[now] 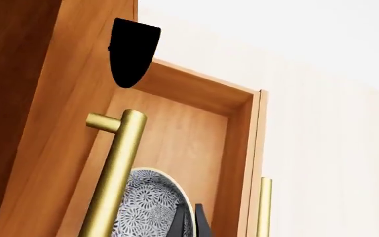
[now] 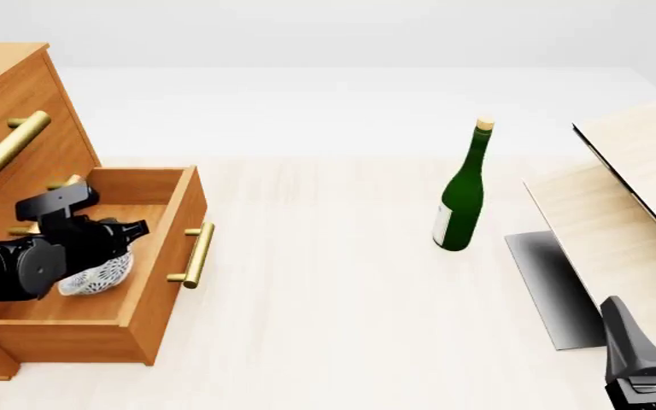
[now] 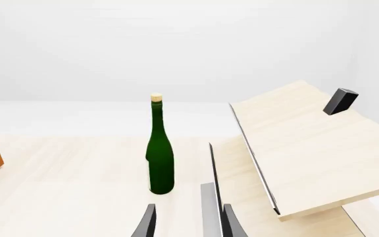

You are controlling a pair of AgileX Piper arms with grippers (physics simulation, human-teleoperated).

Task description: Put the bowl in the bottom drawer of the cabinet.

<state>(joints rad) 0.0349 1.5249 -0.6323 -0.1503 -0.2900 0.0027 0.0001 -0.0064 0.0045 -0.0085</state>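
Note:
The cabinet [image 2: 14, 94] stands at the table's left, and its bottom drawer [image 2: 180, 218] is pulled open. Inside the drawer the speckled bowl [image 2: 91, 278] lies under my left arm. My left gripper [image 2: 109, 254] reaches into the drawer, its fingers close together on the bowl's rim. The left wrist view shows the bowl [image 1: 146, 207] tilted against the drawer's inside [image 1: 196, 138], with the fingertips [image 1: 176, 222] pinching its edge behind a brass handle [image 1: 114, 173]. My right gripper [image 2: 655, 329] waits open at the near right, away from the cabinet.
A green wine bottle [image 2: 461, 201] stands mid-table. Pale wooden boards [image 2: 624, 196] lean at the right above a dark grey pad [image 2: 550, 282]. In the right wrist view the bottle [image 3: 160, 158] and the boards [image 3: 308, 148] lie ahead of that gripper [image 3: 189, 224].

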